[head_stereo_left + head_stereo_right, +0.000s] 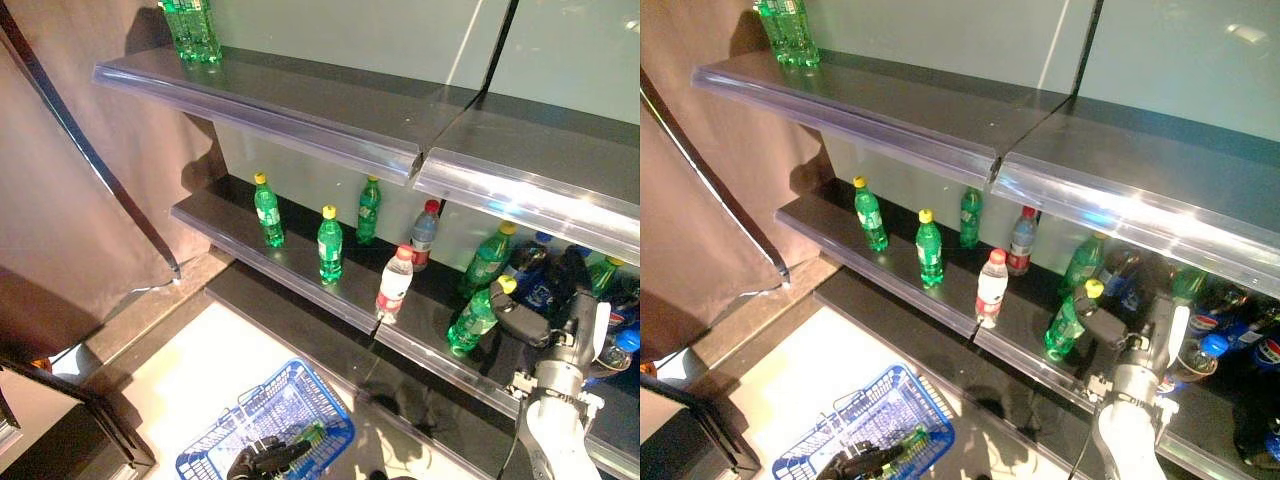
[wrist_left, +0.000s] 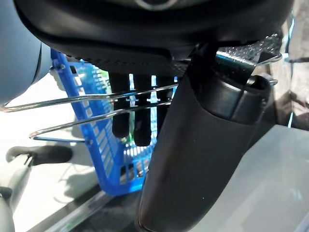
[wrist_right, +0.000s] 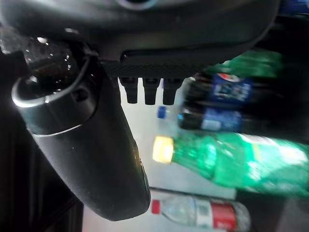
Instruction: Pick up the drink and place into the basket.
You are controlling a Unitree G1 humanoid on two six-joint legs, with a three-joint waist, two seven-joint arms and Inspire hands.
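Note:
A green bottle with a yellow cap [image 1: 472, 320] stands tilted on the middle shelf [image 1: 232, 228] at the right. My right hand [image 1: 572, 318] is open just to its right, thumb stretched toward its neck, with no grip on it. In the right wrist view the same green bottle [image 3: 241, 162] lies past the straight fingers [image 3: 150, 93] and thumb. My left hand [image 1: 262, 461] is shut on the thin wire handles [image 2: 96, 104] of the blue basket [image 1: 262, 405], which hangs low at the left. Something green [image 1: 312, 434] lies in the basket.
More green bottles [image 1: 329, 245], clear bottles with red caps [image 1: 394, 283] and dark cola bottles [image 1: 528, 270] stand along the middle shelf. The upper shelf [image 1: 300, 100] juts out above, with green bottles [image 1: 192, 30] at its far left. A brown curtain [image 1: 70, 200] hangs at the left.

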